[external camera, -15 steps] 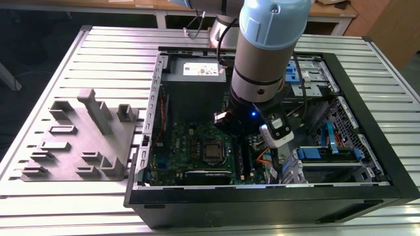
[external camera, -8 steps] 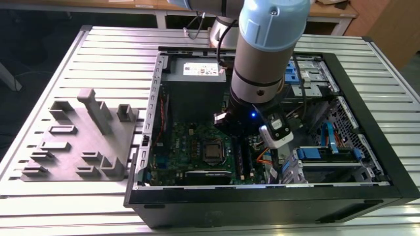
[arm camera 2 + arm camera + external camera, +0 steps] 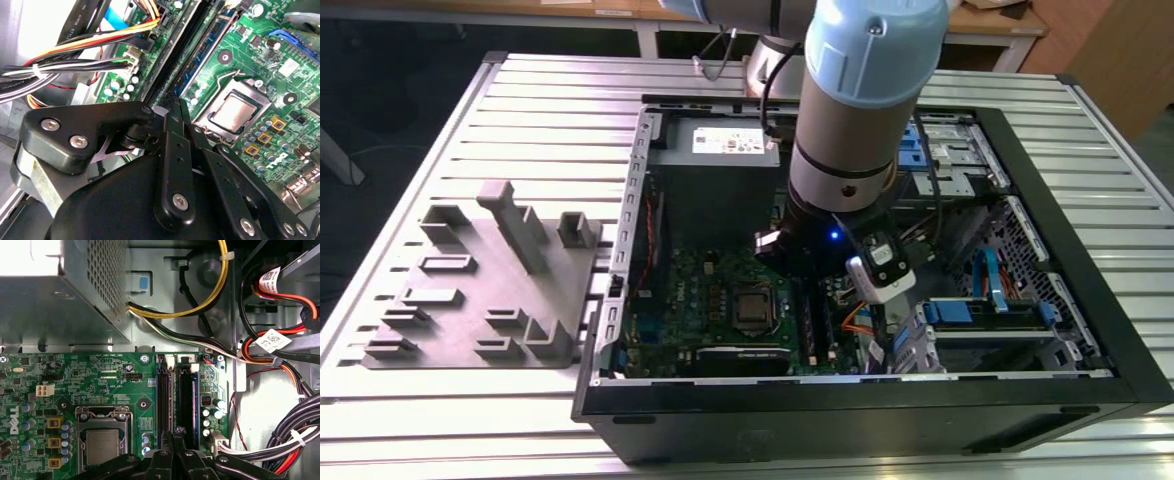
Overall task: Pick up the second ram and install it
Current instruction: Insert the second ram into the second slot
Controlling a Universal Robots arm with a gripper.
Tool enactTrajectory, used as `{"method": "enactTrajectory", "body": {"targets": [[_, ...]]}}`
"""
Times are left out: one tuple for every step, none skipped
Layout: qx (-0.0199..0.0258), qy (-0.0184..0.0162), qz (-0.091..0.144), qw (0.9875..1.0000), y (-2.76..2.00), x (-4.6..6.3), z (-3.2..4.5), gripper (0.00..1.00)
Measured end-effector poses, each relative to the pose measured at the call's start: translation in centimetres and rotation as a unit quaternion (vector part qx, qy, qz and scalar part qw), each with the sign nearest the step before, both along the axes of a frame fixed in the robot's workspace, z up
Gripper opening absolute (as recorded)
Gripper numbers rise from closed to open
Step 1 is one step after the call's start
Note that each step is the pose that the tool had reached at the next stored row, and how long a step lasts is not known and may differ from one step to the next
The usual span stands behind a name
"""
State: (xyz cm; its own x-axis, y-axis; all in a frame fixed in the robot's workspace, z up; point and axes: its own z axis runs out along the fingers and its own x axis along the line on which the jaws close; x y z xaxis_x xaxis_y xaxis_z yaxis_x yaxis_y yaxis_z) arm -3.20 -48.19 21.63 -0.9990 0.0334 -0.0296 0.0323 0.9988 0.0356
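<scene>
The arm (image 3: 854, 130) is a thick silver-grey tube, capped in pale blue at its 12 o'clock end, with a thin black cable (image 3: 771, 75) at its 9 o'clock. A blue light (image 3: 834, 237) glows on the black wrist, and a white-and-black camera module (image 3: 881, 268) sits at the light's 5 o'clock. The hand (image 3: 172, 112) is made of matte black linkage bars joined by silver screws (image 3: 180, 201).

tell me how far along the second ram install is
Done: the end effector is inside the case, right over the memory slots beside the processor. In hand: it is poised at those slots; I cannot tell if it holds the second ram. Left: no seating confirmed.
</scene>
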Motion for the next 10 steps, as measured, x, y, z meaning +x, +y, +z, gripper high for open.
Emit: {"method": "enactTrajectory", "body": {"targets": [[0.0,0.0,0.0,1.0,0.0,-0.01,0.0,0.08],[-0.0001,0.0,0.0,1.0,0.0,-0.01,-0.01,0.08],[0.0,0.0,0.0,1.0,0.0,-0.01,-0.02,0.08],[0.0001,-0.0001,0.0,1.0,0.0,0.0,-0.03,0.08],[0.0002,-0.0001,0.0,1.0,0.0,0.0,-0.08,0.08],[0.0002,-0.0001,0.0,1.0,0.01,0.0,-0.13,0.08],[0.0001,0.0,0.0,1.0,0.01,0.0,-0.14,0.08],[0.0,0.0,0.0,1.0,0.0,0.0,-0.14,0.08],[0.0,0.0,0.0,1.0,0.0,0.0,-0.14,0.08],[0.0,0.0,0.0,1.0,0.0,0.0,-0.14,0.08]]}}
